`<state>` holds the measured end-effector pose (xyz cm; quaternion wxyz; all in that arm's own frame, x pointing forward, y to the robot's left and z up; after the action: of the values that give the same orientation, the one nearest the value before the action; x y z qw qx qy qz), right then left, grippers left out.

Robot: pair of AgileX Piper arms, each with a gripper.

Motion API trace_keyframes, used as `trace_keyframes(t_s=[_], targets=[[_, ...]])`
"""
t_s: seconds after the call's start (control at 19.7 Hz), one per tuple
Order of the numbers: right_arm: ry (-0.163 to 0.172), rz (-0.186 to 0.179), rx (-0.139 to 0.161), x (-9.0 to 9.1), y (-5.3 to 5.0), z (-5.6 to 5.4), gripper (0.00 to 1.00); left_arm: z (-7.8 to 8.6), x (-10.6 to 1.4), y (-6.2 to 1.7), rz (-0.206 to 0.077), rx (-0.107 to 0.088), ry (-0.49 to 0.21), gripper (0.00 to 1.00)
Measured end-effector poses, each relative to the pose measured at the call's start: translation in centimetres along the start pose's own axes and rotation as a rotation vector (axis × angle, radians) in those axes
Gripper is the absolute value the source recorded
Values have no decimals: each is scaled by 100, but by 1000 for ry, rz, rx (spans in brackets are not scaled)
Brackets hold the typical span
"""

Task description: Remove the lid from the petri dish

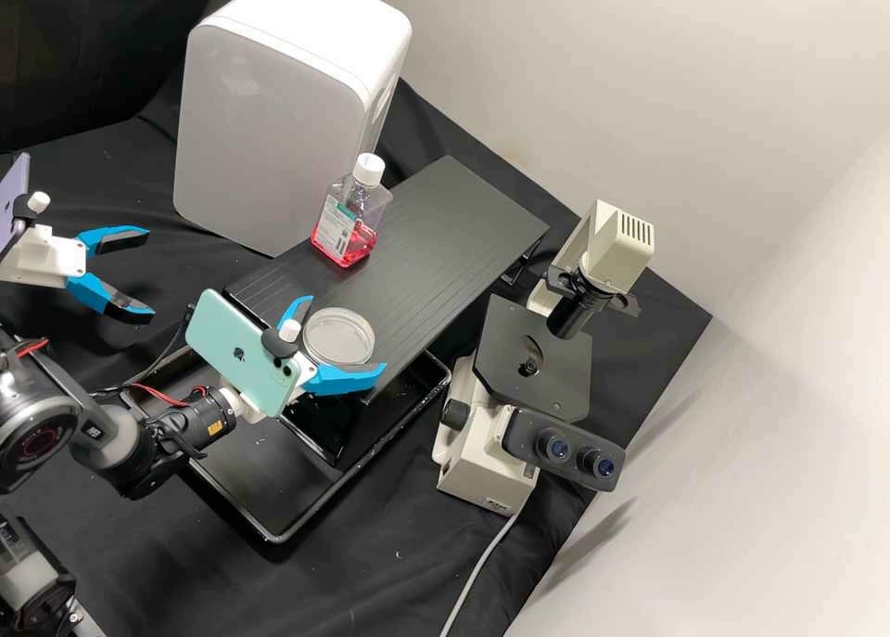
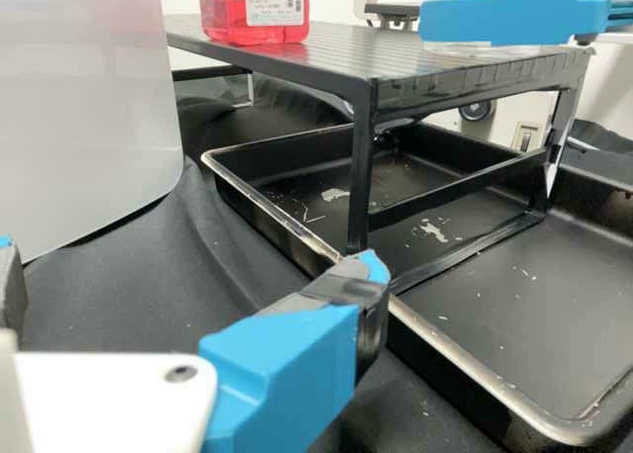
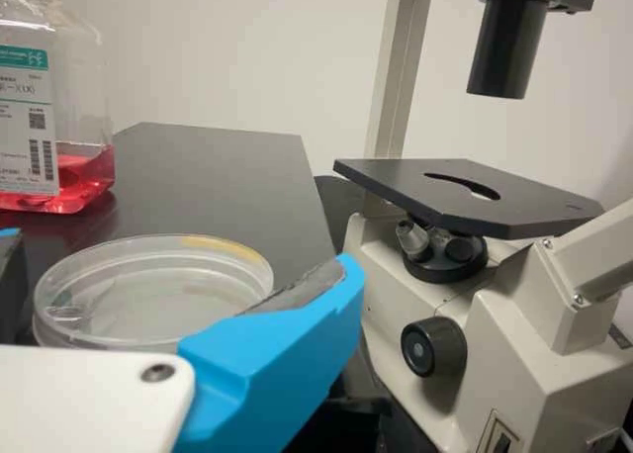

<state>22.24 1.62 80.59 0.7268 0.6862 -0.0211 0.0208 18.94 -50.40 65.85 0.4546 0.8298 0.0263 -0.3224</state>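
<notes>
The petri dish (image 1: 339,337) lies flat at the near left end of a raised black shelf (image 1: 445,238), its lid (image 3: 148,275) on and facing straight up. Being round, it has no long axis to speak of. The right end effector (image 1: 347,334) is level with it, fingers spread, one on the far left side of the dish and one on the near right. I cannot tell whether either finger touches the rim. The left end effector (image 1: 148,275) hangs well off to the left over the worktop (image 1: 389,563), fingers spread and holding nothing. Farther along the shelf stands a flask (image 1: 348,215) of red liquid, upright. A black tray (image 1: 260,470) sits under the shelf, a microscope (image 1: 528,405) to the right, and a white box (image 1: 278,108) at the far left.
</notes>
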Motion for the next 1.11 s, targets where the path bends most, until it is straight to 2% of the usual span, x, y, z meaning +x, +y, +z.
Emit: trace_keyframes(t_s=[0.51, 0.56, 1.11], targets=[[7, 8, 1, -6, 18, -16, 100, -11, 3, 6, 5, -6, 13, 100], [7, 8, 1, -6, 18, -16, 0, -11, 3, 6, 5, -6, 13, 100], [7, 8, 1, -6, 18, -16, 0, -12, 3, 6, 6, -8, 17, 100]])
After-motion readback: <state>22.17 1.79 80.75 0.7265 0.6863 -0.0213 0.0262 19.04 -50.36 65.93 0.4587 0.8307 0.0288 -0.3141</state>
